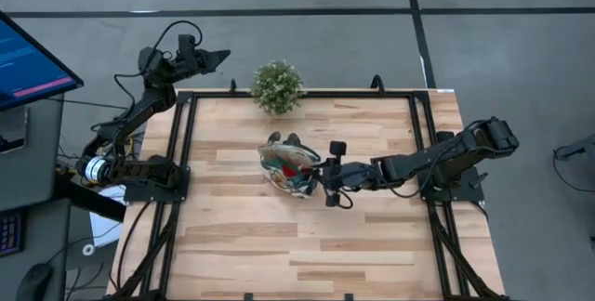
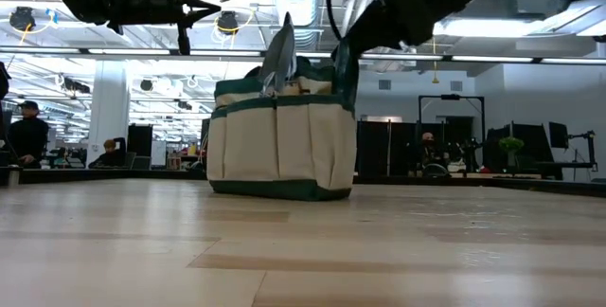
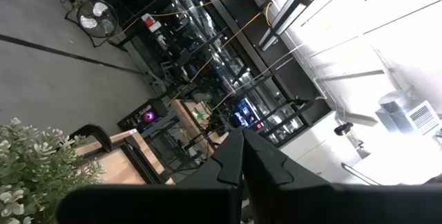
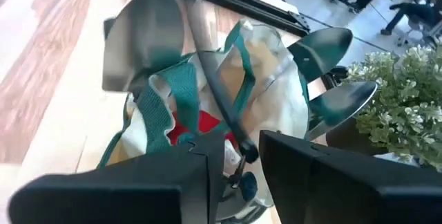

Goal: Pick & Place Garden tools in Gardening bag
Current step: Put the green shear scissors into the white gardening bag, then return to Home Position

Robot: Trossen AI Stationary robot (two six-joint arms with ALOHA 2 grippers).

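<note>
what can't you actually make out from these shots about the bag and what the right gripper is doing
- Right gripper in the high view: at the gardening bag rim, too small to tell whether anything is held.
- Right wrist view: its fingers stand apart over the bag, but they cover what lies below.
- Bag contents: trowel blades and something red show; handles and the full tool count are hidden inside.
- Low view: the bag's wall hides the inside.

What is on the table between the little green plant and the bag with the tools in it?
Nothing. In the high view, only bare wood lies between the potted plant and the gardening bag.
</note>
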